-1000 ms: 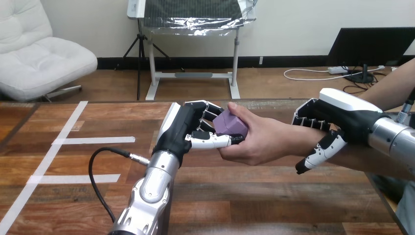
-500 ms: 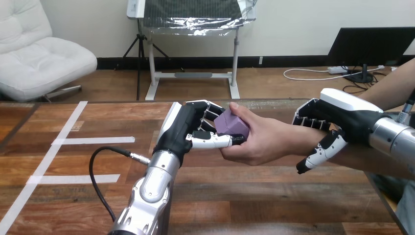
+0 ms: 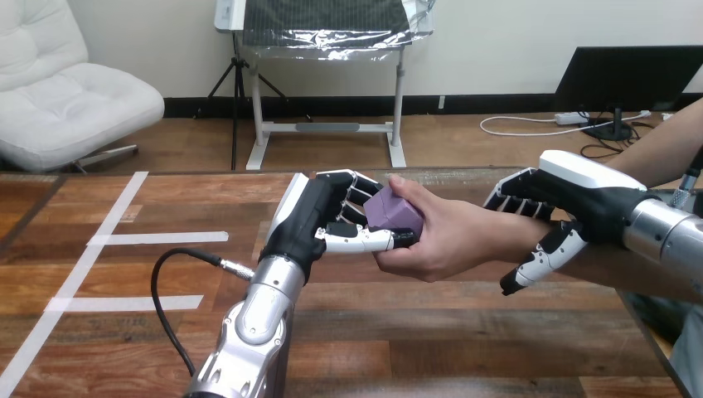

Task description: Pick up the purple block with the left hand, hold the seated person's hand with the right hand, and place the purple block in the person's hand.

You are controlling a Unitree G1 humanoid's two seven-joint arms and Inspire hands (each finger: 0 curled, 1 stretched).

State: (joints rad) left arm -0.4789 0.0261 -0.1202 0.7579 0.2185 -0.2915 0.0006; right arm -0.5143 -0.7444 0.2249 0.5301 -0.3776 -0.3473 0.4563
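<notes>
The purple block [image 3: 391,212] sits above the table's middle, pinched by my left hand [image 3: 311,220], whose fingers curl over its far side while the thumb lies under it. The person's hand [image 3: 452,240] comes in from the right, palm against the block, its thumb on the block's top and its fingers curled beneath. My right hand [image 3: 593,195] straddles the person's wrist, with curled fingers over the far side and the thumb slanting down across the near side.
White tape lines [image 3: 157,238] mark the wooden table [image 3: 464,332] at the left. A black cable [image 3: 166,274] loops beside my left forearm. The person's forearm runs off toward the table's right edge.
The fingers of my right hand have crept slightly left along the person's wrist. The block, my left hand and the person's hand stay as they were.
</notes>
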